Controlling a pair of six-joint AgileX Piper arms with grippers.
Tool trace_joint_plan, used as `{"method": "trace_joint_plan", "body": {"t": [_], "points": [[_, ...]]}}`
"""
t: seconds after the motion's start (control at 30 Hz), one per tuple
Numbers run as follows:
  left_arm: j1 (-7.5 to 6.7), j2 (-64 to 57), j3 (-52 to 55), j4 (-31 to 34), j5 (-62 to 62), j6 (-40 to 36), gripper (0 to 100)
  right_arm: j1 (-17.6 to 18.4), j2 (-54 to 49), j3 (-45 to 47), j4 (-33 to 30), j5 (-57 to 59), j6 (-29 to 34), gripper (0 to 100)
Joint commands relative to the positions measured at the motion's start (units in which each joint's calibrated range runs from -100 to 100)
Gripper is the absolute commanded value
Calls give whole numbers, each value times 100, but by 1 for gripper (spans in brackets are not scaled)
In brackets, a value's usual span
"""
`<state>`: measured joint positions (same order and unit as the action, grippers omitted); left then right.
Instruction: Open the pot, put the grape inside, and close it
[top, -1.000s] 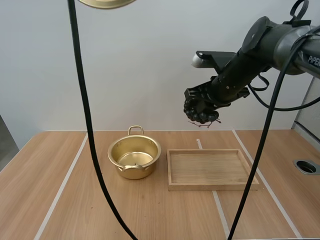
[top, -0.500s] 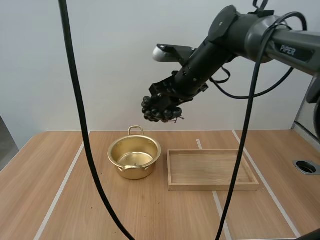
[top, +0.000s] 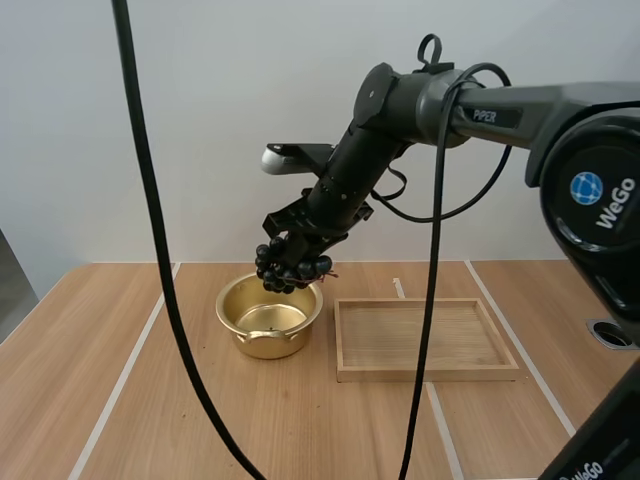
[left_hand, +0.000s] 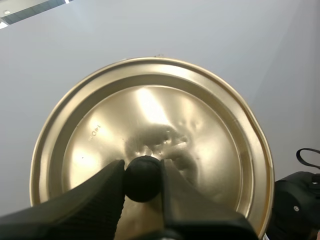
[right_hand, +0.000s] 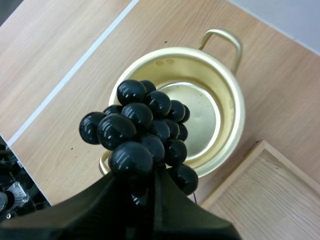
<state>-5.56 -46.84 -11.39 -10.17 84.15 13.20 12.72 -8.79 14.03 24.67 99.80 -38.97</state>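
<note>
The right gripper pinches the stem end of the bunch of grapes between its two fingers. The dark bunch hangs just over the far right rim of the open pot, not yet inside. The gold pot stands on the table, left of centre, with one handle turned to the far side. The wooden tray lies just to its right. The left gripper is clamped on the black knob of the lid and holds the gold lid aloft, its knob side facing the wrist
</note>
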Motion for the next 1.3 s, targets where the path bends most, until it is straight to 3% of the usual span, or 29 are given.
{"method": "trace_joint_plan", "body": {"t": [0.0, 0.47, 1.0, 1.27], "points": [[-14, -18, -46, 18, -81, -4, 0, 69, 123, -57, -25, 20, 10, 0], [-14, -18, -46, 233, -81, -4, 0, 112, 847, -57, 2, 20, -68, 0], [-14, -18, -46, 211, 74, -4, 0, 135, 1270, -67, 372, -1244, -382, 0], [-14, -18, -46, 135, 126, -4, 0, 200, 1559, -261, 499, -1319, -413, 0]]}}
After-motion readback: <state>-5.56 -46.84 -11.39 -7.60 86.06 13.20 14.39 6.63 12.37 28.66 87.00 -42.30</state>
